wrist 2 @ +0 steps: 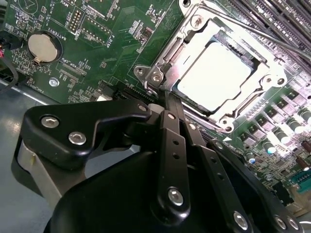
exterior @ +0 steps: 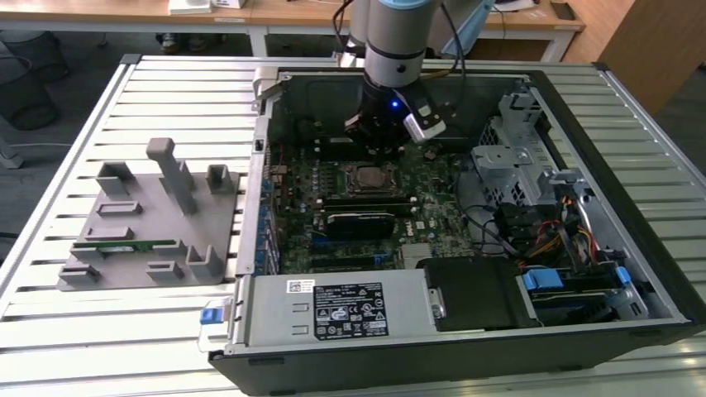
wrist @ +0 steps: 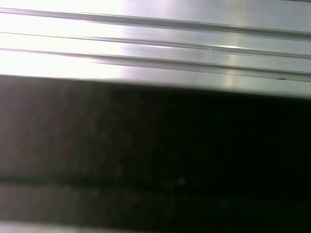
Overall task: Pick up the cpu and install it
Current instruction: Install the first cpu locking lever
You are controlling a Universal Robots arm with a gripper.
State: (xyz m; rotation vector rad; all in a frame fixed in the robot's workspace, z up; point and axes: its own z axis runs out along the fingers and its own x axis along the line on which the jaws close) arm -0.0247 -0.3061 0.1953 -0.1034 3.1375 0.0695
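cpu (wrist 2: 214, 77): flat silvery square, seated in metal socket frame (wrist 2: 160, 68) on green board.
tool (wrist 2: 167, 104): black jointed links just beside socket; grip shut, empty.

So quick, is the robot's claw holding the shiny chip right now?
Gripper: it holds nothing. The cpu already sits in its socket on the motherboard, beside the gripper's tip. It is closed.

A grey robot arm (exterior: 394, 41) comes straight down from the top centre of the exterior view, ending in a black gripper (exterior: 381, 136) at upper centre. In the second wrist view, the gripper's (wrist 2: 167, 104) black linkages fill the lower frame.
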